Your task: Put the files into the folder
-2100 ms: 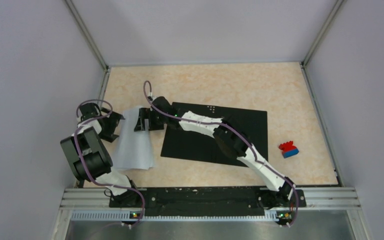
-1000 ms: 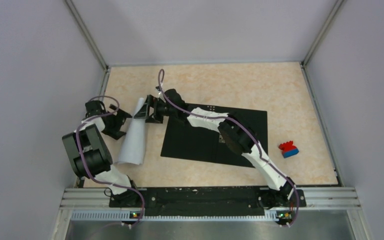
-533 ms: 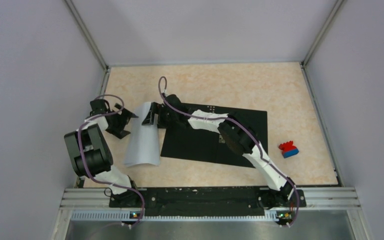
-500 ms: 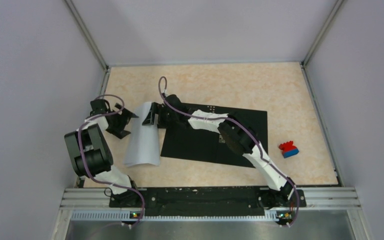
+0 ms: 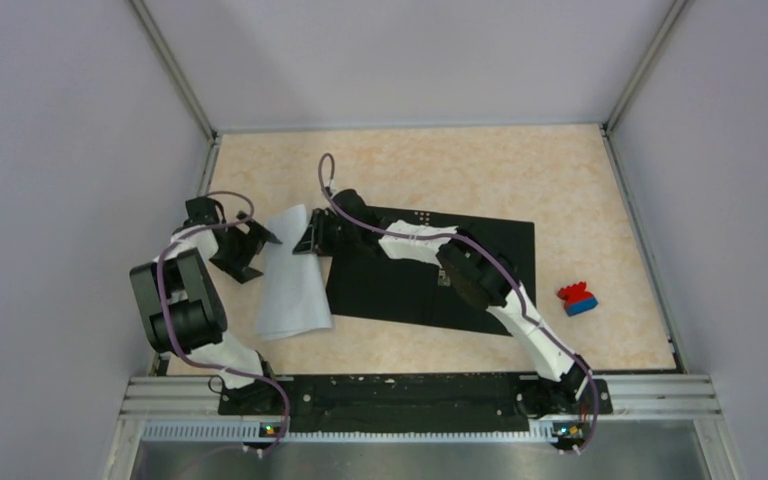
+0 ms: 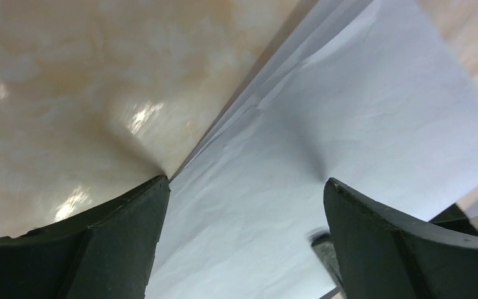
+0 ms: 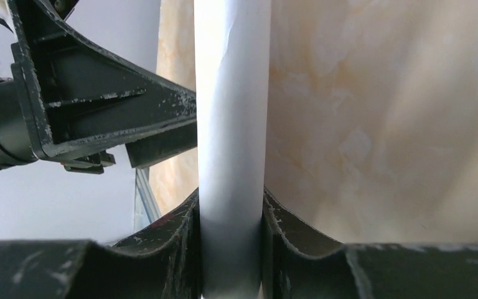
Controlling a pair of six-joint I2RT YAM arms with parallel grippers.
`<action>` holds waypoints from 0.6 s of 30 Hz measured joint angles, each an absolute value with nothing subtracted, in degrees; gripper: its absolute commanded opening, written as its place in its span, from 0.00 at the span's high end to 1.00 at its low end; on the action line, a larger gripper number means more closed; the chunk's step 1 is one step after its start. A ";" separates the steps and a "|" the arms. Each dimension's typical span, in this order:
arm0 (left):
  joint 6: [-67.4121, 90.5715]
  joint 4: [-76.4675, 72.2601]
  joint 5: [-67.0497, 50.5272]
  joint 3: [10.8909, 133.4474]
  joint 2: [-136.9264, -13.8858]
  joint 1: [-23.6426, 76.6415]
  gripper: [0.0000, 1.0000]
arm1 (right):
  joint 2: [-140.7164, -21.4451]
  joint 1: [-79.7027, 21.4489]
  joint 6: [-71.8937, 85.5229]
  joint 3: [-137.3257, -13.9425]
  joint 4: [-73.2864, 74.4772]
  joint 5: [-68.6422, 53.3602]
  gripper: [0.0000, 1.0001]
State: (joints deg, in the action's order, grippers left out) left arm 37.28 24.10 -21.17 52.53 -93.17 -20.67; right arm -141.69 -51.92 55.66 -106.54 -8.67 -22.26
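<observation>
The files (image 5: 293, 275) are white sheets lying curved on the table, just left of the folder (image 5: 460, 265), which is spread open with its black inside up. My right gripper (image 5: 310, 238) reaches across the folder and is shut on the files' far right edge. In the right wrist view the bowed paper (image 7: 231, 124) fills the gap and touches both fingers of that gripper (image 7: 230, 199). My left gripper (image 5: 257, 250) stands wide open at the sheets' left edge. In the left wrist view the paper (image 6: 348, 124) lies past its spread fingers (image 6: 246, 184), untouched.
A small red-and-blue toy block (image 5: 578, 299) sits on the table right of the folder. The left wall and its metal rail (image 5: 207, 170) run close behind the left arm. The left gripper's body (image 7: 99, 106) shows beside the paper in the right wrist view.
The right gripper's jaws have closed onto the files' edge. The sheets have slid a little toward the folder. The left gripper has shifted slightly right, still open.
</observation>
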 measured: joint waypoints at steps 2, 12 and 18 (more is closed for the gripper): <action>36.21 28.23 -19.84 53.32 -92.79 -20.40 0.01 | -140.99 -51.48 56.66 -104.81 -9.98 -23.40 0.71; 34.98 37.45 -14.06 62.52 -82.89 -18.87 0.01 | -128.57 -46.85 59.20 -91.94 -13.34 -26.00 0.71; 36.07 36.82 -12.12 66.74 -81.80 -10.26 0.01 | -112.71 -41.67 58.83 -78.37 -14.50 -26.87 0.71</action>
State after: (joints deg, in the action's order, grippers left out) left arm 36.07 36.82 -12.12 66.74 -81.80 -10.26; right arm -112.71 -41.67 58.83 -78.37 -14.50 -26.87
